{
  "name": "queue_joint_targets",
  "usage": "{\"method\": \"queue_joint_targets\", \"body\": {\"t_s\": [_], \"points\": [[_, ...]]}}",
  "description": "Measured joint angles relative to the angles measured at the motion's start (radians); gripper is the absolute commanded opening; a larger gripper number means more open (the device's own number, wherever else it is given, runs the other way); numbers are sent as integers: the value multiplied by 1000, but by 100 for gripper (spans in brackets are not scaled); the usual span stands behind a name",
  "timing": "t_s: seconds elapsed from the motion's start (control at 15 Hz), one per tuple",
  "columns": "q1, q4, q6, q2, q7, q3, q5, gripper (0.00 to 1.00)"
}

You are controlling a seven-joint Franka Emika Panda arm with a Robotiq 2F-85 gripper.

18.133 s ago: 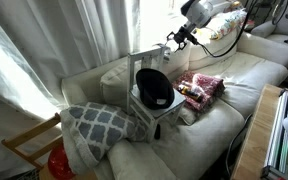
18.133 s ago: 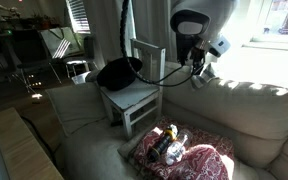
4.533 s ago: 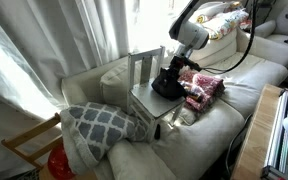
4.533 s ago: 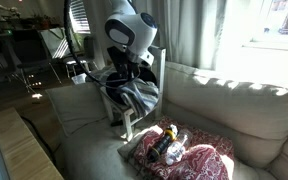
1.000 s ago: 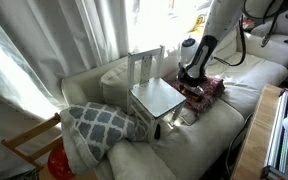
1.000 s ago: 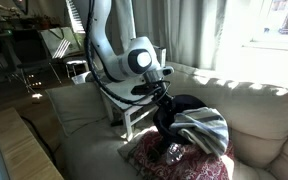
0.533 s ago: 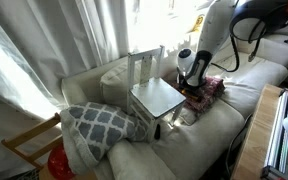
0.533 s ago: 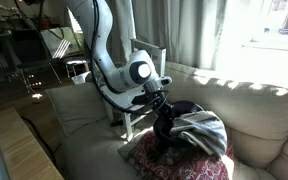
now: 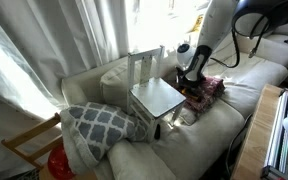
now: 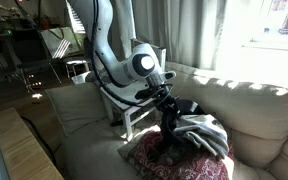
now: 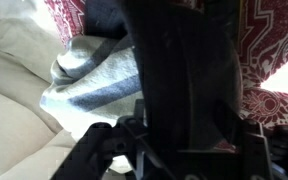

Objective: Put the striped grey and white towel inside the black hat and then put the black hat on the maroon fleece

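Note:
My gripper [image 10: 172,108] is opening at the brim of the black hat [image 10: 187,107]. The striped grey and white towel [image 10: 206,132] is bundled inside the hat. The hat is low over the maroon fleece [image 10: 156,160] on the sofa seat, and it seems to touch the fleece. In the other exterior view, my gripper [image 9: 191,72] and the hat [image 9: 192,80] are over the fleece [image 9: 213,88]. In the wrist view the hat [image 11: 184,70] fills the middle, with the towel [image 11: 94,80] on the left and the fleece [image 11: 274,40] at the top right.
A white chair [image 9: 156,98] [image 10: 132,118] stands on the sofa just beside the fleece; it also shows behind my arm. A grey patterned pillow [image 9: 96,122] lies at the sofa's end. The cream sofa back [image 10: 254,100] runs behind. Two bottles lie on the fleece.
My gripper has moved the hat with the towel off the chair and down onto the maroon fleece. The chair seat is now bare.

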Motion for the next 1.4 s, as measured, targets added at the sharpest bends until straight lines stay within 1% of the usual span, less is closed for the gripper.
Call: {"method": "queue_joint_targets", "body": {"t_s": [0.27, 0.47, 0.67, 0.8, 1.0, 1.33, 1.4], "points": [[-3, -20, -106, -63, -39, 6, -29, 100], [-5, -47, -157, -111, -46, 9, -62, 100], [-20, -84, -176, -179, -53, 8, -91, 100], [-44, -119, -176, -243, -72, 8, -108, 100], [-120, -182, -174, -370, -153, 31, -116, 100], [-298, -308, -172, -624, -293, 93, -116, 100], [-341, -334, -172, -676, -322, 116, -105, 100]]}}
